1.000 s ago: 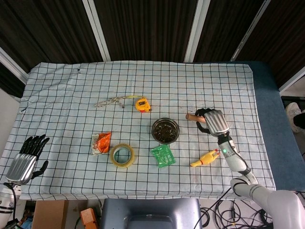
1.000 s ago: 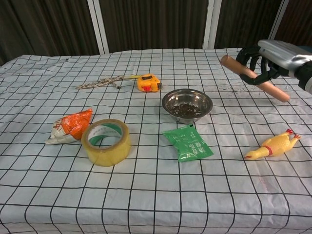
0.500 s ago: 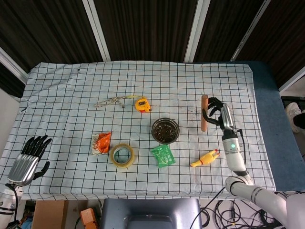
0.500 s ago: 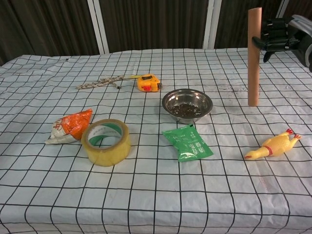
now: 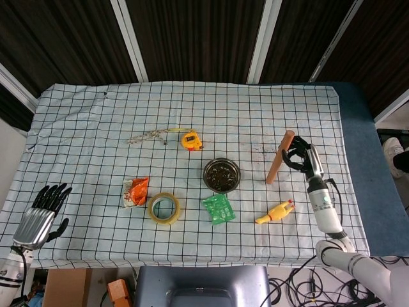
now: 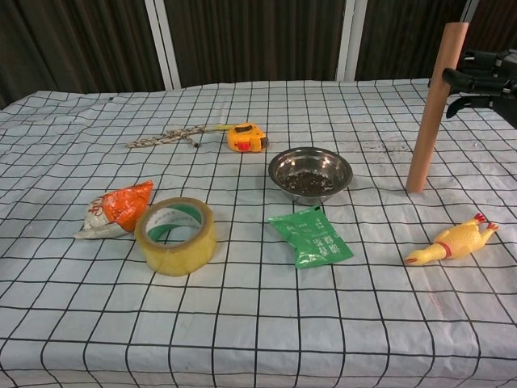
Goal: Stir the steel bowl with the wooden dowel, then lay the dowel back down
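The steel bowl [image 5: 222, 174] [image 6: 310, 174] sits at mid-table with dark bits inside. To its right the wooden dowel [image 5: 279, 157] [image 6: 435, 109] stands steeply tilted, its lower end at the checked cloth and its top leaning away to the right. My right hand [image 5: 300, 157] [image 6: 478, 79] holds the dowel near its upper part with its fingertips, from the right side. The dowel is outside the bowl, about a bowl's width from it. Over the near-left table corner my left hand [image 5: 39, 217] hangs open and holds nothing.
A yellow rubber chicken [image 5: 275, 212] [image 6: 452, 240] lies just in front of the dowel. A green packet [image 5: 218, 208] lies before the bowl, with a tape roll [image 5: 163, 208] and an orange packet [image 5: 135, 190] to the left. Behind the bowl are a tape measure [image 5: 192, 139] and a cord [image 5: 148, 136].
The dowel swung from lying across my right hand to standing on end, and now leans with its top to the right. The right hand rose. The left hand barely moved.
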